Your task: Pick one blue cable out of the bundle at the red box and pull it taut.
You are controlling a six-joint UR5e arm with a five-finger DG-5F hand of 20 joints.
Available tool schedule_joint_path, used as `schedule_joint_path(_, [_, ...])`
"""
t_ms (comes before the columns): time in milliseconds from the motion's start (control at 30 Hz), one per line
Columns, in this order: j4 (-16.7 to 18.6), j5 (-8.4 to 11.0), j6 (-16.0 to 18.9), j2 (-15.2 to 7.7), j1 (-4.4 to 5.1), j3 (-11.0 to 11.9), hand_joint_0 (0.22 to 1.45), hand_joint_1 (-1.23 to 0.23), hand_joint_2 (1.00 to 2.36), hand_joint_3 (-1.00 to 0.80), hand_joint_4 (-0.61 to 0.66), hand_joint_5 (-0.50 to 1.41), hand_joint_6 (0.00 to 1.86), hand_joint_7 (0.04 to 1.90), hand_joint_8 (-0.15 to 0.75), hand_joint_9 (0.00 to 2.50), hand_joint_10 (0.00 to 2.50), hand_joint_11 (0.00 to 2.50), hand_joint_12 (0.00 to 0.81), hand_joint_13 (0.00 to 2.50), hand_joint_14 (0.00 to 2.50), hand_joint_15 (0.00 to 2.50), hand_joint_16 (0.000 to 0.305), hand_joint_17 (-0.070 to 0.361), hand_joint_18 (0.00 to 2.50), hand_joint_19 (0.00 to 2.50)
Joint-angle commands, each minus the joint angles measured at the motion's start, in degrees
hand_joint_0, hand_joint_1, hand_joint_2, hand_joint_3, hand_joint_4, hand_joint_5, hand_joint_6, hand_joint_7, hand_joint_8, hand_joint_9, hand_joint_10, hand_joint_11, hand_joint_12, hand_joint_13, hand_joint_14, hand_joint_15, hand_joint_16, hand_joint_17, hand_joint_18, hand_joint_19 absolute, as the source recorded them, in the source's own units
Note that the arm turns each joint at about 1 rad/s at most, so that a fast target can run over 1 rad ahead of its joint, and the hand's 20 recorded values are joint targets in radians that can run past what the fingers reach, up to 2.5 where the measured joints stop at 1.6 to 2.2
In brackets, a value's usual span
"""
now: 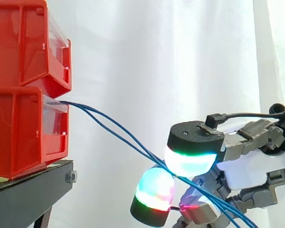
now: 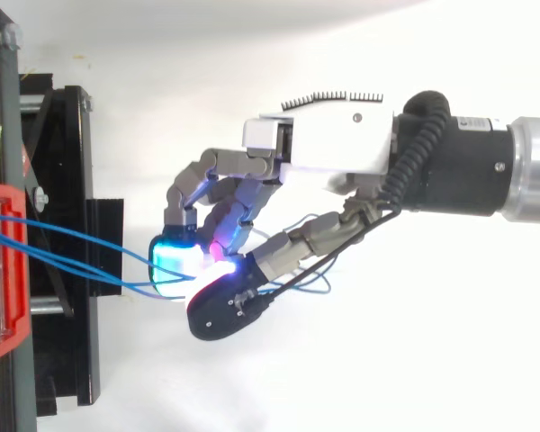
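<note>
Two red boxes are stacked at the left of the side view. Thin blue cables (image 1: pixel 114 128) leave the lower red box (image 1: pixel 19 133) and slope down to the right in nearly straight lines. My hand (image 1: pixel 256 166) comes in from the right with its fingers curled. The cables pass between a green-white glowing pad (image 1: pixel 190 159) above and a pink-green pad (image 1: pixel 154 190) below. Seen from above, the hand (image 2: pixel 324 144) pinches the cables (image 2: pixel 72 261) a short way from the red box (image 2: pixel 9 270). A slack loop of cable (image 2: pixel 319 286) trails under the palm.
The upper red box (image 1: pixel 23 42) overhangs the lower one. Both sit on a black stand (image 1: pixel 28 194), whose frame (image 2: pixel 72 180) lies between the box and my hand. A white curtain forms the background.
</note>
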Motion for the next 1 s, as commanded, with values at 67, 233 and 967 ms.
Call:
schedule_joint_path(67, [-0.4,0.99,-0.2,0.1,1.59,0.0,0.6,-0.66,1.01,-0.32,0.11,-0.2,0.9,0.86,0.319,1.2,0.01,1.19,0.376,0.73,0.01,0.4,0.056,0.126,0.35,0.06])
schedule_joint_path(233, [-1.2,2.57,0.5,0.1,2.91,0.0,0.59,-0.61,1.02,-0.27,0.11,-0.19,0.9,0.89,0.325,1.22,0.01,1.18,0.379,0.72,0.01,0.4,0.056,0.126,0.33,0.07])
schedule_joint_path(967, [-10.8,2.84,3.5,0.1,3.44,5.9,0.79,-0.86,1.01,-0.4,-0.08,-0.21,0.96,1.01,0.312,1.15,0.01,1.17,0.36,0.76,0.01,0.38,0.052,0.118,0.44,0.02])
